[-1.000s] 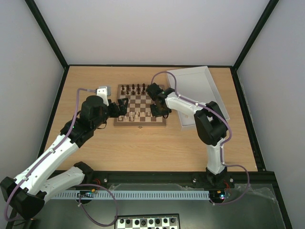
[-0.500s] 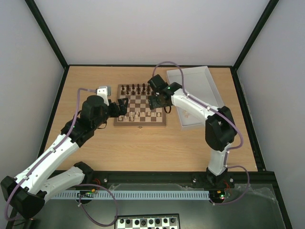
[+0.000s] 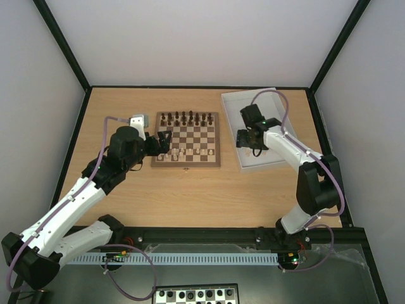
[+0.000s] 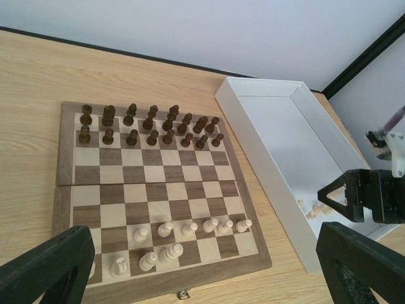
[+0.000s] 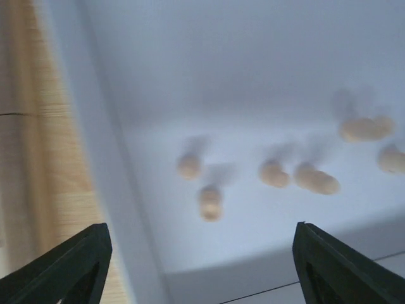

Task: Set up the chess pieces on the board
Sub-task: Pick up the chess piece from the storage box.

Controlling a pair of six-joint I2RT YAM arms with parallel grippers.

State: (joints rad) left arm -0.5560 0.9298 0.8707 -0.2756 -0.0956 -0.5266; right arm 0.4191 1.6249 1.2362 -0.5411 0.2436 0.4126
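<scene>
Above the tray (image 3: 233,106) — right tool (image 5: 199,233) wide open, empty.

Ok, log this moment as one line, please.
left hand: open, by board | right hand: open, over tray | below it: loose cream pieces

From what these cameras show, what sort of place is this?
Probably a robot lab cell: white walls and black frame enclose a wooden table, with the left arm, right arm and a chessboard.
</scene>
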